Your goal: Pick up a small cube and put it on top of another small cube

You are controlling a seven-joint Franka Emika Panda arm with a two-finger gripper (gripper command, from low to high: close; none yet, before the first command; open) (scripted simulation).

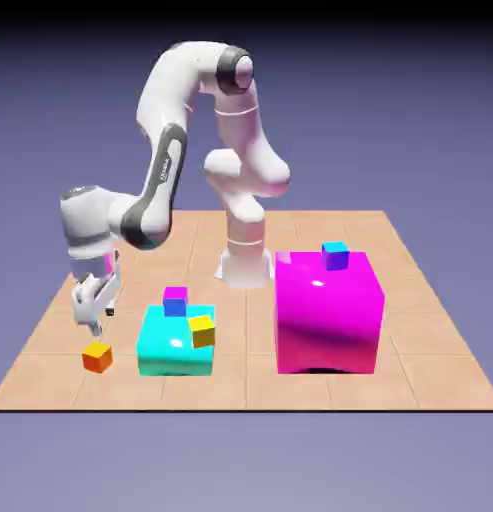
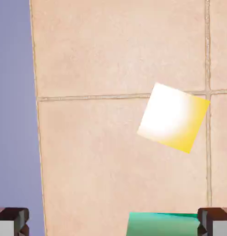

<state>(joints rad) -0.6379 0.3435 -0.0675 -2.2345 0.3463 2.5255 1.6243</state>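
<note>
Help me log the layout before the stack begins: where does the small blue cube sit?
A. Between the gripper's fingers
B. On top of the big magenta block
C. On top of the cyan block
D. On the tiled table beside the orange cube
B: in the exterior view the small blue cube rests on the top face of the big magenta block, apart from the open gripper near the small orange cube.

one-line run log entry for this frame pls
phase: approach | gripper: open, empty, above table | small orange cube: on table, below gripper, not gripped | cyan block: beside it
</note>
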